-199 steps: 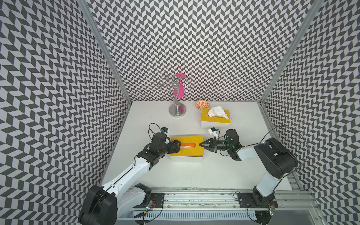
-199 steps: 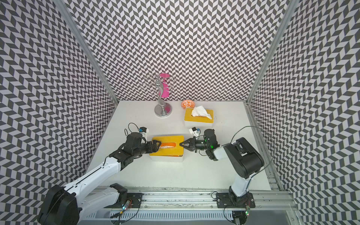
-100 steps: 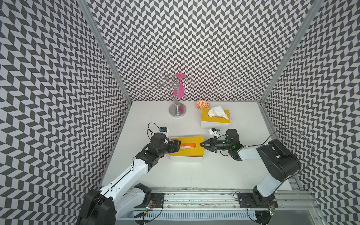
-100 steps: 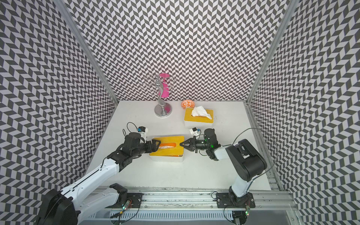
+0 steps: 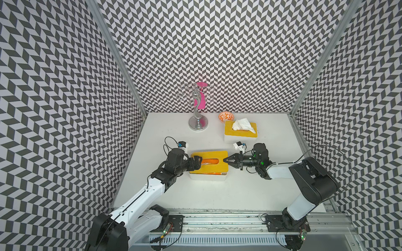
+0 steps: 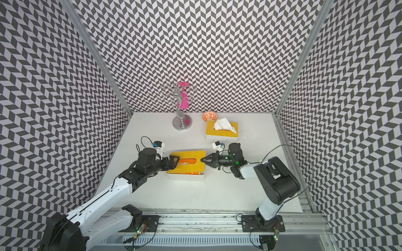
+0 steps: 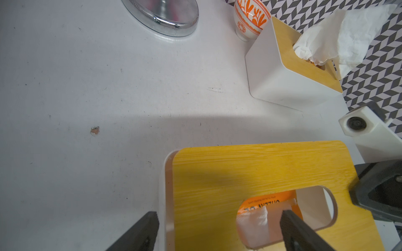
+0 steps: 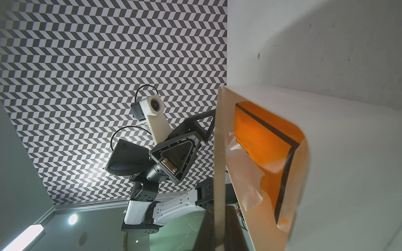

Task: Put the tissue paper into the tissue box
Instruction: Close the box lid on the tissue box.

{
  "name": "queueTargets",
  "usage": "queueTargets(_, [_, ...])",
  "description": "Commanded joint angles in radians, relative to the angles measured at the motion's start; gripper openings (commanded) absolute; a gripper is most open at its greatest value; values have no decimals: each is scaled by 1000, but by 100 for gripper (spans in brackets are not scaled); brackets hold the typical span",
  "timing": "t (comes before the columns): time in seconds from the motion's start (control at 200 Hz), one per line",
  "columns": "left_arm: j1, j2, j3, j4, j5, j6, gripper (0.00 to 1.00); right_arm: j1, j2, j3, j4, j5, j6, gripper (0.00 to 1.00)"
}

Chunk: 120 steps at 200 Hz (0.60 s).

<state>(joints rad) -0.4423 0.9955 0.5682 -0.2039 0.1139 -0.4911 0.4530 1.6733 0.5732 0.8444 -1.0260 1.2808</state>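
Three chevron-patterned walls [image 5: 217, 54] enclose a white, seemingly scuffed table [image 5: 250, 191].

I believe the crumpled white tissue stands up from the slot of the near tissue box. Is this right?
No. The crumpled white tissue stands up from the slot of the far tissue box, next to the orange-patterned bowl; the near tissue box has none standing up. Both top views show this.

silver stand [image 5: 198, 125], orange patterned bowl [image 5: 226, 116]
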Motion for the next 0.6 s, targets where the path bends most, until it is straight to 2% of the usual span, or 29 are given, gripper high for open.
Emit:
queueTargets(0.0, [7,-23,14,-7,-16,5,94,-1,-25,16,64,0,0,0])
queueTargets(0.596, [7,5,7,-3,-11,-2,93,17,19,18,89,7,6,0])
